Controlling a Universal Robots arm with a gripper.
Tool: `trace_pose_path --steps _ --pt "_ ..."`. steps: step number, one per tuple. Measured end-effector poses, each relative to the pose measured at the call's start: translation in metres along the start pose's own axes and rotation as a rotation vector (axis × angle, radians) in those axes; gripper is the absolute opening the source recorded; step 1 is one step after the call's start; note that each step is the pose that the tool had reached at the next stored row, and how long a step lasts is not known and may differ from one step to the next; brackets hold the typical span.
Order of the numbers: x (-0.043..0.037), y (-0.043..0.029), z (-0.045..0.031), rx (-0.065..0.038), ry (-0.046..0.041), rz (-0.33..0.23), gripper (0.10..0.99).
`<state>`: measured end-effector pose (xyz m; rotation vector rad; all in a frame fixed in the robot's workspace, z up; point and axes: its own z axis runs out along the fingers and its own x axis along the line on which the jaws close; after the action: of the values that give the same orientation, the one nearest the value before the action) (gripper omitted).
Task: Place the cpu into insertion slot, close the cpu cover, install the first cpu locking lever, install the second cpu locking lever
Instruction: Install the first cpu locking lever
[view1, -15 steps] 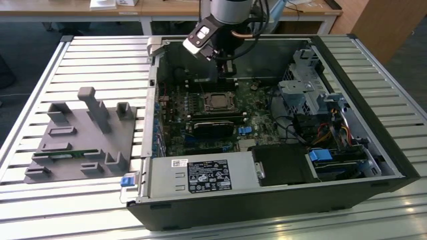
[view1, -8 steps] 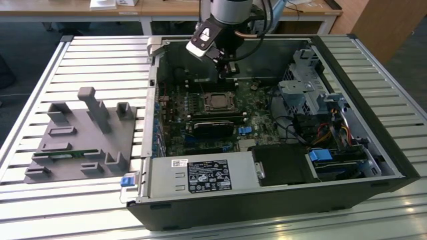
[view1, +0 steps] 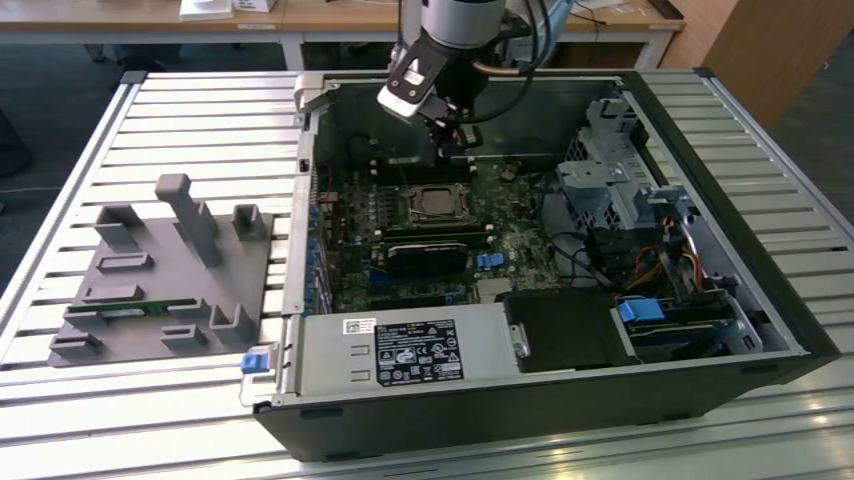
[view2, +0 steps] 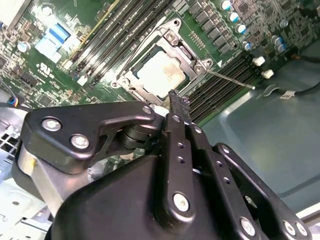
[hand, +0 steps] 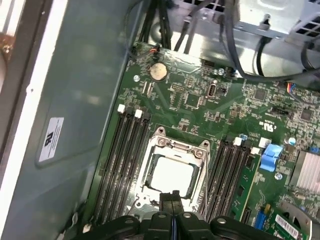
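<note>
The cpu (hand: 172, 176) (view2: 161, 75) (view1: 434, 204) lies flat in the insertion slot (hand: 144, 176) on the green motherboard inside the open computer case. The silver cpu cover (hand: 176, 146) (view2: 186, 52) lies down around it, its window framing the chip's top. A thin metal locking lever (view2: 231, 80) sticks out from the socket's corner across the memory slots. My gripper (view1: 459, 140) (view2: 178, 102) (hand: 175, 196) hangs just above the board beside the socket's edge. Its fingers are shut together with nothing between them.
Long black memory slots (hand: 122, 160) flank the socket on both sides. The case wall (hand: 75, 100) rises close by. A labelled silver-grey box (view1: 400, 352), a drive cage (view1: 627, 175) and cables fill the case's other parts. A grey fixture (view1: 167, 270) sits on the slatted table.
</note>
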<state>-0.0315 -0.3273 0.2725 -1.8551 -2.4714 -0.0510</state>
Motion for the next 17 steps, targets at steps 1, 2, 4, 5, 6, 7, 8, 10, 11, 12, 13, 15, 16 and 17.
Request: trace_pose_path --steps 1,2,4,5,6,7,8,10,11,12,13,15,16,17 --pt "0.0000 0.0000 0.0000 0.001 -0.0001 -0.012 0.106" --pt "0.0000 -0.0001 0.0000 0.001 -0.0001 -0.020 0.106" --pt "0.0000 -0.0002 0.0000 0.002 -0.0002 -0.037 0.106" --pt "0.0001 -0.0002 0.0000 0.003 -0.0003 -0.044 0.106" --pt "0.0001 -0.0002 0.0000 0.003 -0.0002 -0.052 0.106" --pt "-0.0001 -0.0003 0.0000 0.004 -0.0003 -0.058 0.106" --pt "-0.0002 -0.0004 0.0000 0.004 -0.0002 -0.064 0.106" --pt "-0.0002 -0.0004 0.0000 0.005 -0.0004 -0.080 0.106" --pt "-0.0003 -0.0004 0.0000 0.005 -0.0004 -0.085 0.106" --pt "-0.0003 -0.0004 0.0000 0.006 -0.0004 -0.090 0.106" --pt "-0.0003 -0.0004 0.0000 0.006 -0.0004 -0.096 0.106" --pt "-0.0003 -0.0004 0.0000 0.007 -0.0005 -0.110 0.106" --pt "-0.0002 -0.0004 0.0000 0.007 -0.0005 -0.118 0.106" --pt "-0.0003 -0.0004 0.0000 0.008 -0.0005 -0.126 0.106"
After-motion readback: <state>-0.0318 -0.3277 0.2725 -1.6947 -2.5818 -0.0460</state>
